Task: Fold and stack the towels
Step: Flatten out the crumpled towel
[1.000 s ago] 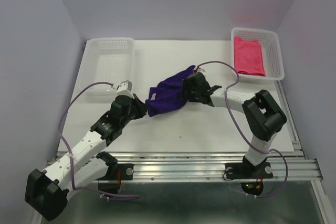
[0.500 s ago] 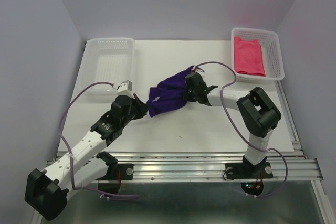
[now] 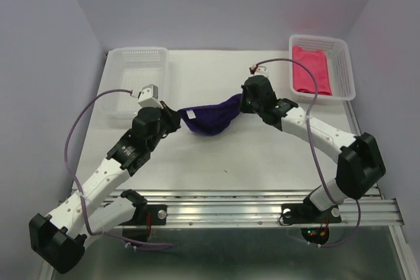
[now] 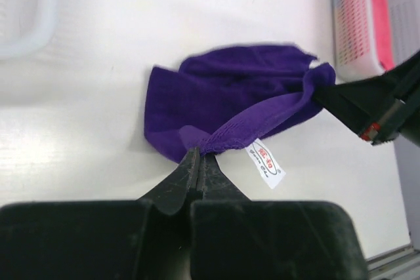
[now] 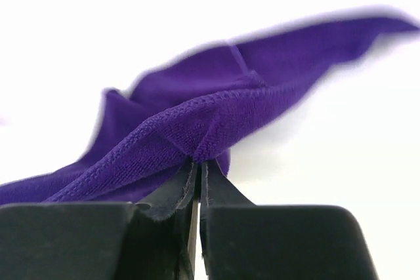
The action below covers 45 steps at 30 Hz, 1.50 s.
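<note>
Since a second ago, we see the left gripper [image 3: 174, 117] has shifted a little farther from the bases, still clenched on one corner of the purple towel [image 3: 211, 117]. The towel was a bunched heap then. Now it hangs as a sagging band over the middle of the table [image 3: 262, 155], with its white tag [image 4: 266, 162] dangling by the left fingers. We cannot tell whether its lowest fold touches the surface. The right gripper [image 3: 243, 100] stood spread beside the cloth before. It now pinches the opposite corner tightly, and its arm has stretched out towards the far right.

Around them, we see the left basket [image 3: 138, 50] at the far left corner, well apart from the towel. The right basket [image 3: 346, 70] at the far right corner holds the folded pink towel [image 3: 310, 70]. The right arm's cable [image 3: 279, 61] loops just beside that basket.

The table is white, with a metal rail [image 3: 230, 204] along its near edge, and pale lilac walls [image 3: 230, 4] enclose it.
</note>
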Each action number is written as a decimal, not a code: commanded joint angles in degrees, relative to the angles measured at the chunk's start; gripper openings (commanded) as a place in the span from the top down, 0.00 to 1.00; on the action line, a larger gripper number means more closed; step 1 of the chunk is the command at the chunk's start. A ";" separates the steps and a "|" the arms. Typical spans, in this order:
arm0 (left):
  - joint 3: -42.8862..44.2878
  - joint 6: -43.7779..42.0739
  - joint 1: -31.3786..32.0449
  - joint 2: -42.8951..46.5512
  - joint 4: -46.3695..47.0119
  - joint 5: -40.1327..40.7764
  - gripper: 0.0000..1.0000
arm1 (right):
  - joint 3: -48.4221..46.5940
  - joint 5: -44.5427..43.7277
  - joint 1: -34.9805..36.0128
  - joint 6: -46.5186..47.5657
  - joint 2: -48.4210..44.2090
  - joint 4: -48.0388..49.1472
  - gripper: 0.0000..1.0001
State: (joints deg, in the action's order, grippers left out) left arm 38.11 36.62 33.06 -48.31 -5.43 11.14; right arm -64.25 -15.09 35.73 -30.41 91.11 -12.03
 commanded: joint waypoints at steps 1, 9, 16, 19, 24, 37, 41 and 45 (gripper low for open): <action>9.59 -3.92 0.25 1.38 2.44 5.64 1.00 | -8.24 -3.72 0.13 6.49 -9.69 -3.60 0.99; 18.66 -7.09 0.25 4.19 2.18 4.08 1.00 | -11.51 5.15 0.05 7.65 -24.04 -6.77 0.99; 17.62 -5.96 0.25 14.11 4.46 -7.15 1.00 | -8.53 16.74 0.13 4.32 -35.55 -8.62 0.99; 16.30 -4.98 0.25 15.53 6.65 -15.95 1.00 | -7.91 21.59 0.05 2.56 -38.90 -9.67 0.99; 14.10 -0.94 0.25 13.86 10.52 -26.76 1.00 | -8.87 21.35 0.13 1.41 -43.29 -13.97 0.99; 0.67 7.05 1.31 6.68 17.65 -23.64 1.00 | -8.62 -5.45 0.05 5.01 -35.14 -17.68 0.99; -1.46 9.34 1.31 -2.90 15.37 -15.37 1.00 | -10.54 -10.57 -0.48 8.00 -22.76 -13.38 0.99; 1.00 9.52 -0.10 -14.24 11.59 -9.03 1.00 | -17.47 1.15 -8.36 10.63 -6.16 -7.24 0.99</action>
State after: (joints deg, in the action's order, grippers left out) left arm 37.93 44.97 33.98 -56.53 8.54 -5.76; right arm -75.50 -18.35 33.28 -23.07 76.69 -26.41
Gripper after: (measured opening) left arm 0.015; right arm 0.034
